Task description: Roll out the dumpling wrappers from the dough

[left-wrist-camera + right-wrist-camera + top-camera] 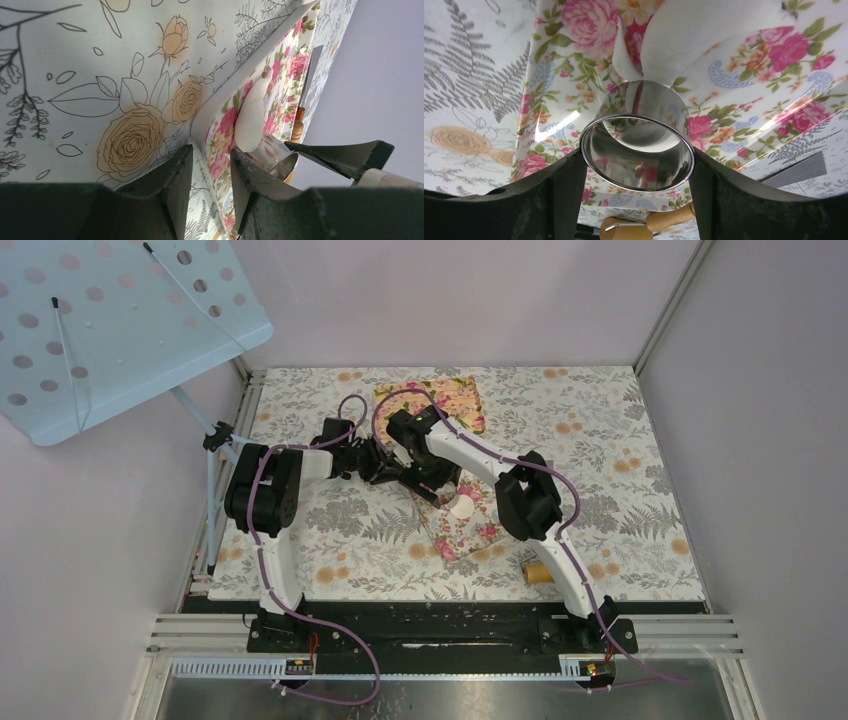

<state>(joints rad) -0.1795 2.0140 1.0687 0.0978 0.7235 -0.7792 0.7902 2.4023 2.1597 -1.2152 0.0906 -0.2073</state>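
**Top view.** A patterned tablecloth (620,470) covers the table. The flowered board (478,537) lies near its centre, and a second flowered board (452,398) lies at its 12 o'clock. The dough (463,508) is a pale, flattened patch on the near board. The wooden roller (540,573) lies on the cloth at the dough's 5 o'clock, just beside the right arm's lower link. Both arms meet at the board's 10 o'clock corner.

**Right wrist view.** The right gripper (636,161) is clenched on the metal ring (639,145), one finger on each opposite outer side. The ring's open mouth faces the camera. Its far rim touches the near edge of the dough (694,35), which spreads as a thin, creased white sheet at 12 o'clock. The roller (639,229) shows at 6 o'clock.

**Left wrist view.** The left gripper (211,156) has its fingers (172,180) set narrowly apart. The board's (220,125) near corner appears to run into the gap, but whether the fingers press on it cannot be told. At 3 o'clock are the ring (277,159) and the dough (250,120), which lies flat against the board.
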